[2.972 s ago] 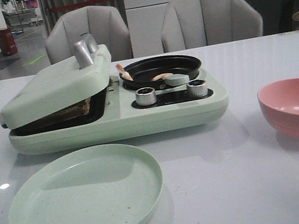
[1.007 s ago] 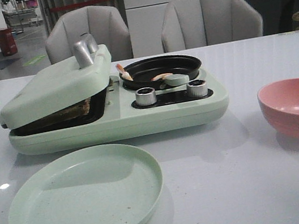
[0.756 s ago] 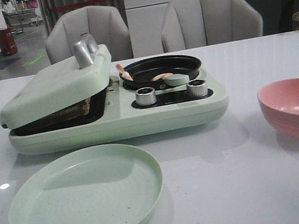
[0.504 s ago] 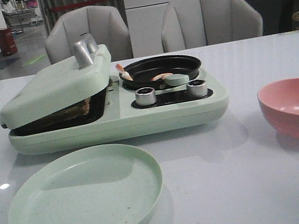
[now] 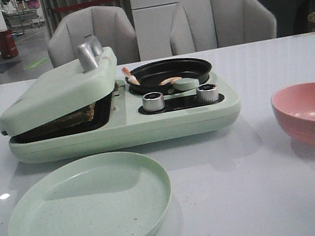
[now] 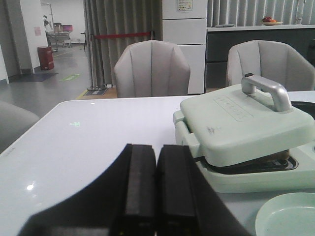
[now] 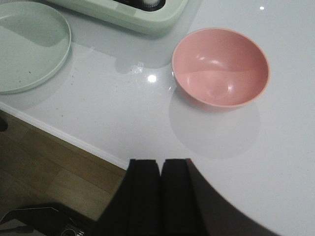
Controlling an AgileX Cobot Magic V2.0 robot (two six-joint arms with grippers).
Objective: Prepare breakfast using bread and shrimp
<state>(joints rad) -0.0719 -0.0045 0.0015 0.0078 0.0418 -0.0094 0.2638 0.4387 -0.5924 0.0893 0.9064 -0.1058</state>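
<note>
Both tools pulled back, left tool [image 6: 148, 191] and right tool [image 7: 160, 189] pressed closed, empty | brown-crusted bread [image 5: 76, 117] under the pale green press lid [image 5: 56, 89], pink-orange shrimp [image 5: 169, 81] in the black round pan [image 5: 169, 72] | next, probably: lift by the silver handle [image 5: 89, 54], straight up, plate [image 5: 89, 209] ready.

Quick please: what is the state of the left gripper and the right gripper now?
Left gripper: closed, holding nothing.
Right gripper: closed, holding nothing.
</note>
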